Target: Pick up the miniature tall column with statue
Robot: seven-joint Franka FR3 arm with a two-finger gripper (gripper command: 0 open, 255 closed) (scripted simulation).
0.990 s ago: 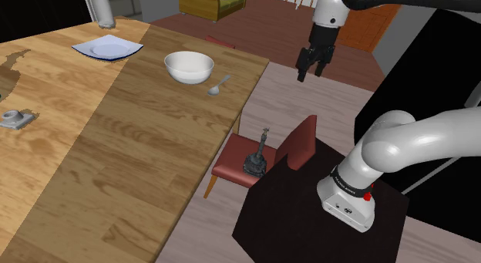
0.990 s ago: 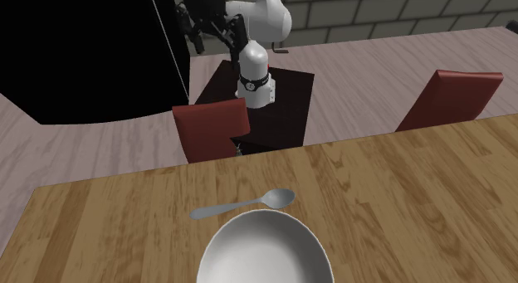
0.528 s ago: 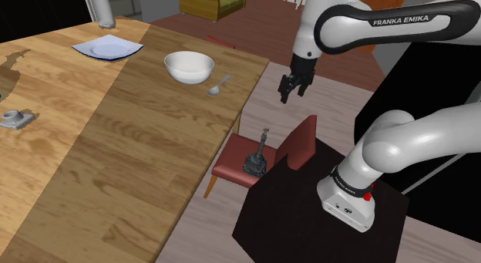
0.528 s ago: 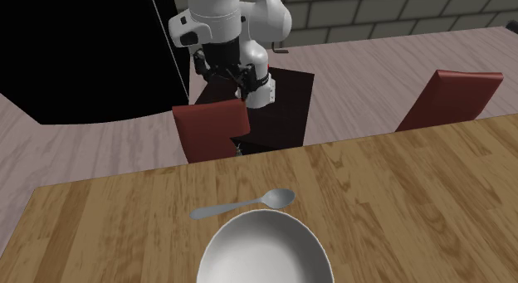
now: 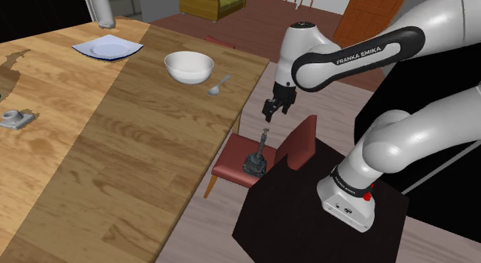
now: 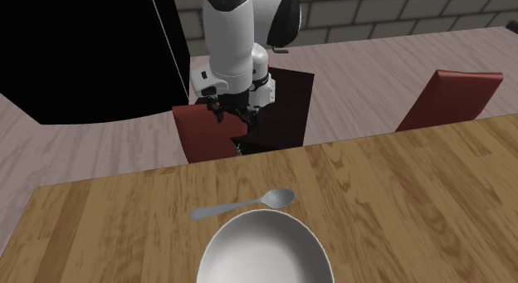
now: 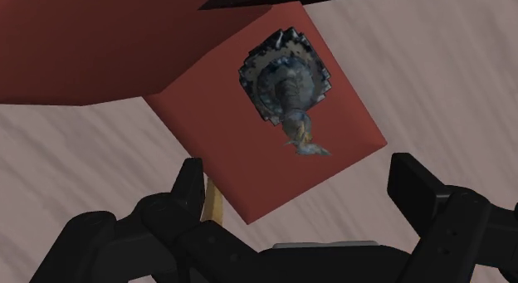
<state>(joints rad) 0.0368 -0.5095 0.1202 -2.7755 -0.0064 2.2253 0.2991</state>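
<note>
The miniature column with a statue (image 5: 260,155) is dark grey, with a wide round base and a thin shaft, and stands upright on a red chair seat (image 5: 229,164). My black gripper (image 5: 271,111) hangs a short way above its top, open and holding nothing. In the wrist view the column (image 7: 286,80) is seen from above, ahead of the gripper (image 7: 303,190), whose fingers (image 7: 189,186) stand wide apart without touching it. In the second exterior view the gripper (image 6: 231,114) hovers just in front of the chair's red back (image 6: 211,128).
The chair's back (image 5: 297,141) rises close beside the column, toward the stand (image 5: 308,215). A wooden table (image 5: 116,138) carries a white bowl (image 5: 189,65), a spoon (image 5: 218,85) and a plate (image 5: 107,48). Another red chair (image 6: 452,95) stands off to the second exterior view's right.
The arm has swung down and toward the shoulder view's left, bringing the gripper from high over the floor to just above the column. The fingers stayed open.
</note>
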